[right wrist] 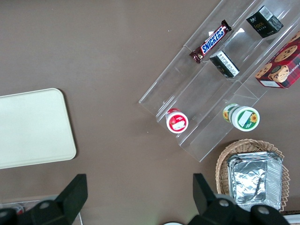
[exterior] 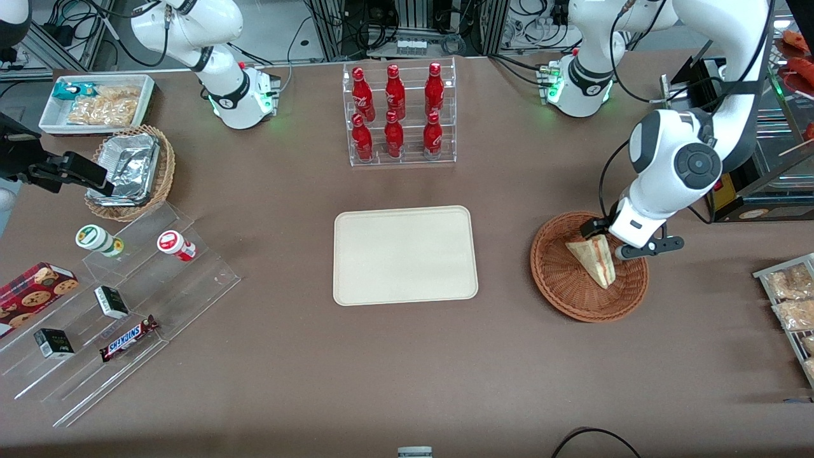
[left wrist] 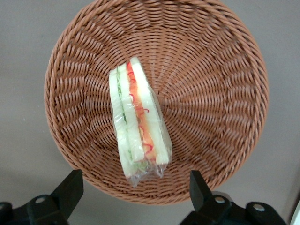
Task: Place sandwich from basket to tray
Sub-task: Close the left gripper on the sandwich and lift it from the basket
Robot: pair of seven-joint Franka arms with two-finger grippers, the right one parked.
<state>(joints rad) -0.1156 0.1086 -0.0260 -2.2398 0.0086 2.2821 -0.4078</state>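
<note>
Sandwich (left wrist: 138, 123) lies wrapped in the basket (exterior: 559, 289), cut edge up so the filling shows, its narrow tip toward six o'clock in the front view. Gripper (exterior: 603, 234) hovers above the wedge's wide end, jaws spread, nothing held; likely lined up to straddle it. Tray (exterior: 405, 255) waits bare at the basket's nine o'clock, well apart.

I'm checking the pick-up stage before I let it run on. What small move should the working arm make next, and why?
Probably lower straight down and close on the sandwich. The gripper hovers open above the basket, its fingers spread wider than the sandwich, which lies untouched in the basket. The tray holds nothing yet.
</note>
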